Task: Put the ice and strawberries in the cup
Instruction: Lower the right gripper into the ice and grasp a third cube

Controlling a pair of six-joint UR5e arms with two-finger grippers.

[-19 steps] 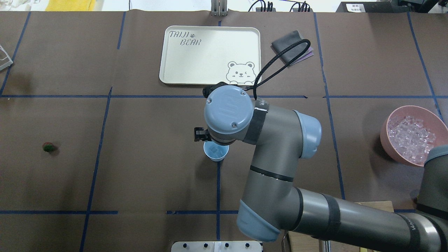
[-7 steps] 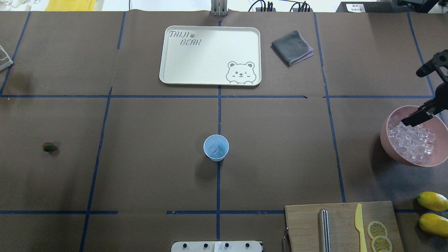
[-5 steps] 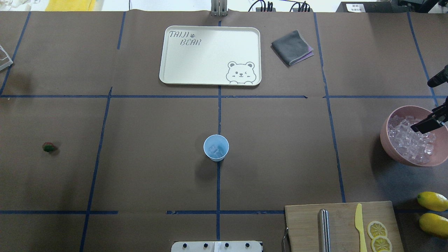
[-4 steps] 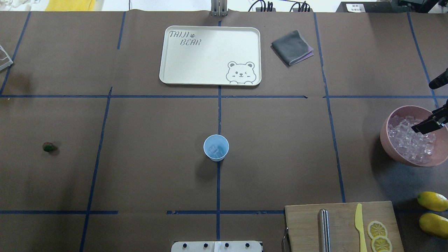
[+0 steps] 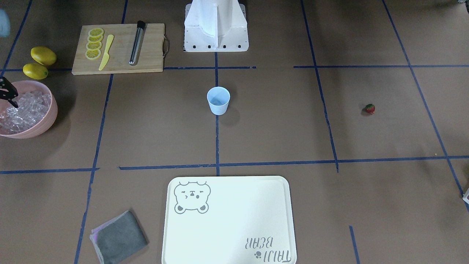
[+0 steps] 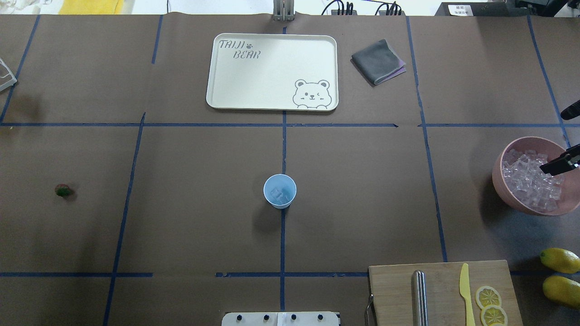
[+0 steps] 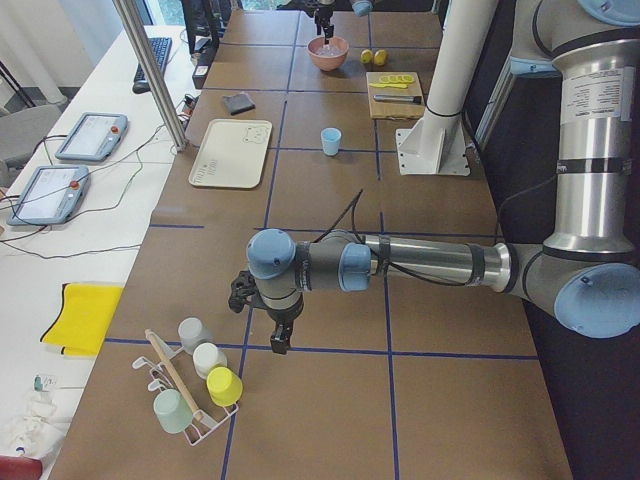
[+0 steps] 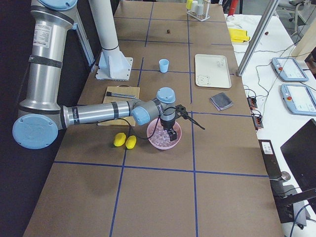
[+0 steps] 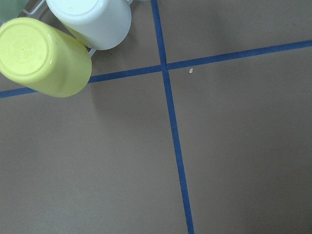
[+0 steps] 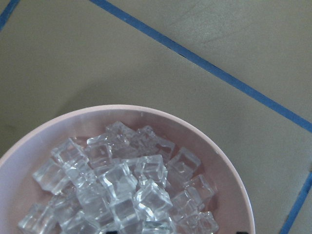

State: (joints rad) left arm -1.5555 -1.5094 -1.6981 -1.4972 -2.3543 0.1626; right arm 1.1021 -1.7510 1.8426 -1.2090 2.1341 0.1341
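Note:
The light blue cup (image 6: 280,191) stands upright at the table's middle with a few cubes of ice inside; it also shows in the front view (image 5: 218,100). A heap of ice (image 6: 530,183) fills the pink bowl (image 6: 509,199) at the right edge. The strawberry (image 6: 62,190) lies alone far left. My right gripper (image 6: 565,137) hangs open over the bowl, one finger above the ice (image 10: 122,190), nothing held. My left gripper (image 7: 280,338) hovers far off by the cup rack; I cannot tell whether it is open or shut.
A cream bear tray (image 6: 272,72) and a grey cloth (image 6: 377,61) lie at the far side. A cutting board (image 6: 435,290) with a yellow knife, metal rod and lemon slices sits front right, two lemons (image 6: 559,260) beside it. Upturned cups (image 9: 44,56) sit under the left wrist.
My right arm left the spot above the cup and swung right to the ice bowl, then drifted further toward the right edge. Cup and strawberry stayed put.

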